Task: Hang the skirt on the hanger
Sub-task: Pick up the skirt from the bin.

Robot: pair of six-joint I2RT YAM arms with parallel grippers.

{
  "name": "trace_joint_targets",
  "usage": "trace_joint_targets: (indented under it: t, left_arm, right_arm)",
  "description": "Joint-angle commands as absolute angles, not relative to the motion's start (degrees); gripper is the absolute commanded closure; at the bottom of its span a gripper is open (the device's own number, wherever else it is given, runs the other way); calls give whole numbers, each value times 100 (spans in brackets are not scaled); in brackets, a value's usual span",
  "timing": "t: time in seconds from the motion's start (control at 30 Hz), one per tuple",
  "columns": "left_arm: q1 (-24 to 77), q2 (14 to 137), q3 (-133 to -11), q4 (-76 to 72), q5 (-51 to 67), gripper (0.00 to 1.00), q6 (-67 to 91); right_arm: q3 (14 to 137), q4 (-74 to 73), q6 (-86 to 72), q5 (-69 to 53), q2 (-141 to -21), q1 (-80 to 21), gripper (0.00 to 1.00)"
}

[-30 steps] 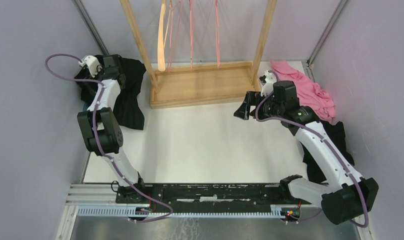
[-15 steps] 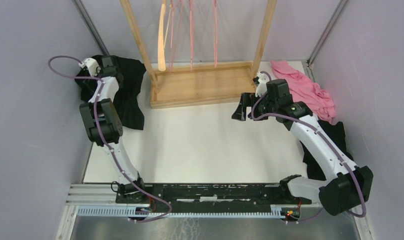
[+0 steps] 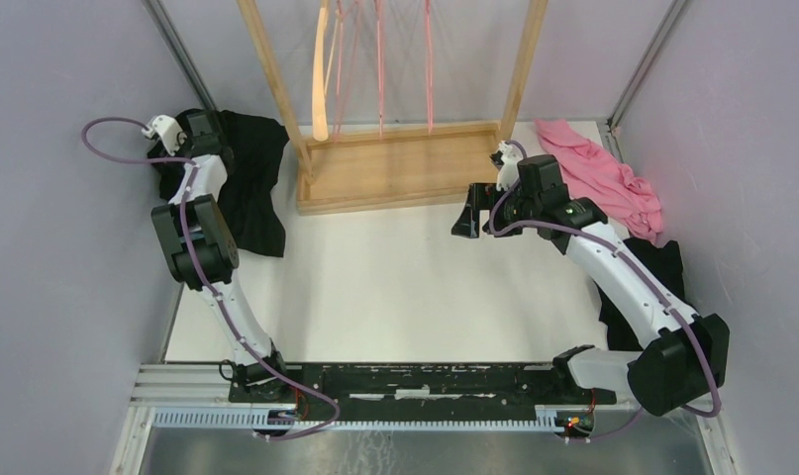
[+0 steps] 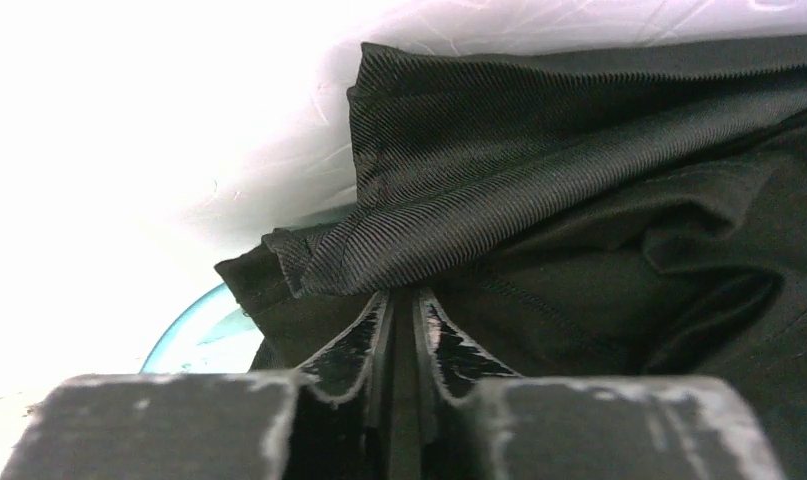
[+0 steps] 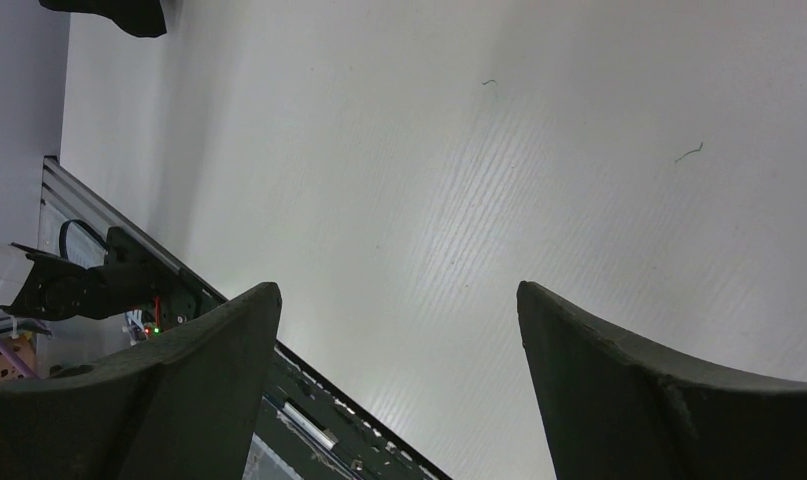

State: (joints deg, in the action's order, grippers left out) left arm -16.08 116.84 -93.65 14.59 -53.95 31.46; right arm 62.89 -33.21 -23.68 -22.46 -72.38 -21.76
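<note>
Where the left gripper [image 4: 404, 305] narrows to a slit, its jaws pinch a fold of the skirt [image 4: 539, 180], whose cloth spreads from 12 toward 3 o'clock of the tips. Seen from above, the skirt lies at 10 o'clock on the table [image 3: 395, 287], the hanger [image 3: 321, 79] hangs at 12, and the right gripper [image 3: 471, 213] has its jaws wide apart, holding nothing.
</note>
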Motion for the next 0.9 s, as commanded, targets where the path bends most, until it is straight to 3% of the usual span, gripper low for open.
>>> trace_joint_targets:
  t: [0.0, 0.57, 0.63, 0.77, 0.87]
  left_arm:
    - [-1662, 11491, -9265, 1051, -5587, 87, 3321]
    - [-918, 9448, -7947, 927, -5269, 93, 3485]
    - [-964, 9536, -8081, 901, -5149, 83, 3384]
    - [-1049, 10039, -8820, 1255, -5393, 52, 3173]
    - [-1087, 10067, -8957, 1085, -5495, 35, 3090]
  right_arm:
    - [6342, -2970, -2295, -2348, -7283, -2249, 6]
    - [6081, -2868, -2401, -2314, -6987, -2481, 7]
    - [6110, -2943, -2391, -2351, -6920, -2506, 7]
    - [6179, -3204, -2272, -2347, -6721, -2547, 6]
    - [6214, -3329, -2188, -2295, -6661, -2545, 6]
